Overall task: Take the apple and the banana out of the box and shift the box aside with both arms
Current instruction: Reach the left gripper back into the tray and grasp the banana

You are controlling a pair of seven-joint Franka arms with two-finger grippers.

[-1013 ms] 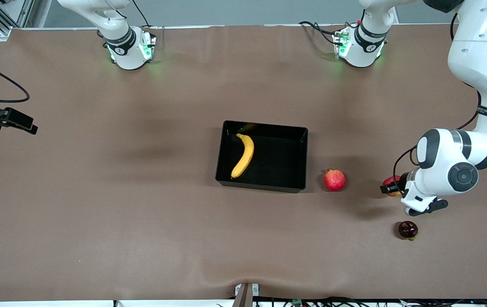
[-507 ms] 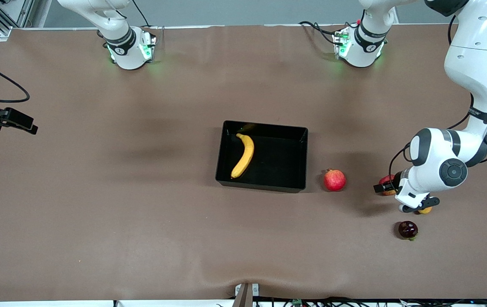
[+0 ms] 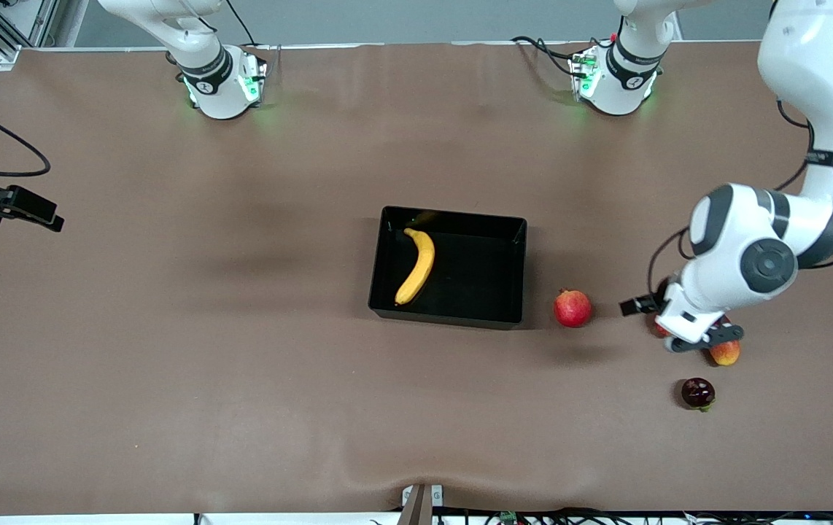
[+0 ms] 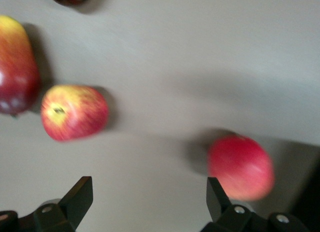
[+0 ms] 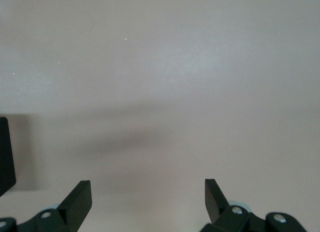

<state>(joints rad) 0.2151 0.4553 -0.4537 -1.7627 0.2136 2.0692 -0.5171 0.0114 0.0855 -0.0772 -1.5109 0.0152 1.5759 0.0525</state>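
While both arms hang above the brown table [image 3: 168,350], the scene reads so.
Left gripper [image 4: 150,204]: fingers spread wide, nothing between them, touching nothing; it hangs over the fruits at the left arm's end of the table.
Right gripper [image 5: 148,202]: fingers wide apart and empty over bare table; this arm waits.
Apple [image 4: 74,112]: on the table, free of the fingers, just beside the mango [image 4: 15,67].
Banana [image 3: 417,265]: lying in the box [image 3: 515,273], along the wall toward the right arm's end.
Pomegranate [image 3: 572,308]: on the table near the box, toward the left arm's end.
Dark fruit [image 3: 698,392]: nearest the front camera.
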